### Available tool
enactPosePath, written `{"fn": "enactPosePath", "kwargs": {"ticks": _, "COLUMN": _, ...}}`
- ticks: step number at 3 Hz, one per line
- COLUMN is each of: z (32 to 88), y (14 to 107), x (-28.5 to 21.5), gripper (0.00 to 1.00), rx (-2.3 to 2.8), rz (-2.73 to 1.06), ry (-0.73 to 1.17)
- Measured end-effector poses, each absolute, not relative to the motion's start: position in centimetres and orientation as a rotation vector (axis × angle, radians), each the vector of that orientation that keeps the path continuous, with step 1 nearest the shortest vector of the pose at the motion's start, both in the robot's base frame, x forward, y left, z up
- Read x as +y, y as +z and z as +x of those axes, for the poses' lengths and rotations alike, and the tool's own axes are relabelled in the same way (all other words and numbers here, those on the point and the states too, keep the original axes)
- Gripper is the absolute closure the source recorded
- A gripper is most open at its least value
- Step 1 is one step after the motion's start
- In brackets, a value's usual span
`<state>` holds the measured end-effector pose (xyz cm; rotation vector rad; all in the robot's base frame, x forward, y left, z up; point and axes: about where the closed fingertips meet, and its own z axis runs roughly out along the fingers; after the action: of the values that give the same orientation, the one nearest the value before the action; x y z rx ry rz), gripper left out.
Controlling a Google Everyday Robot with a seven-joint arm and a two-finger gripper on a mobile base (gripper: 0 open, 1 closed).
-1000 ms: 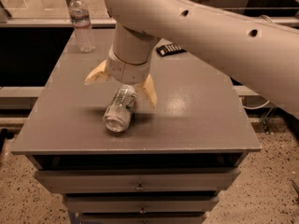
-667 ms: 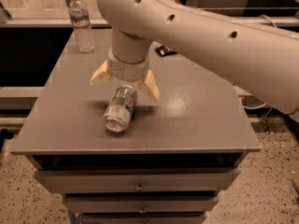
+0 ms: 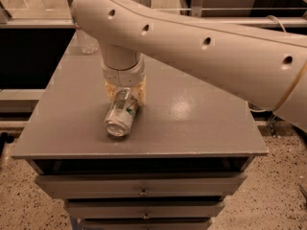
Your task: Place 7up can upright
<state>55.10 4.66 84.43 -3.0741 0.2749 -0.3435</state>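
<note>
1. Shows the tool point(image 3: 125, 92) low over the worktop point(image 3: 201, 123), left of its middle, at the end of a pale arm point(image 3: 206, 47) reaching in from the right.
2. Finds the tool's cream fingers point(image 3: 141, 91) still closing on both sides of the 7up can point(image 3: 120, 119), not yet clamped on its far end.
3. Places the 7up can on its side on the worktop, not upright, round silver end facing the front edge, near that edge.
4. Notes the base of a clear bottle point(image 3: 86, 42) at the far left corner, well apart from the can, top hidden by the arm.
5. Shows closed drawers point(image 3: 144, 186) beneath the worktop.
</note>
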Motion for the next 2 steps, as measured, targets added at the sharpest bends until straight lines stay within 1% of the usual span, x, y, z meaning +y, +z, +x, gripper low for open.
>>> {"fn": "enactPosePath", "kwargs": {"ticks": 1, "z": 54.7, "y": 85.1, "x": 4.0, "gripper": 0.80, "rx": 0.250, "rz": -3.134, "ry": -0.363}}
{"fn": "enactPosePath", "kwargs": {"ticks": 2, "z": 55.8, "y": 88.9, "x": 3.7, "gripper": 1.00, "rx": 0.259, "rz": -3.088, "ry": -0.442}}
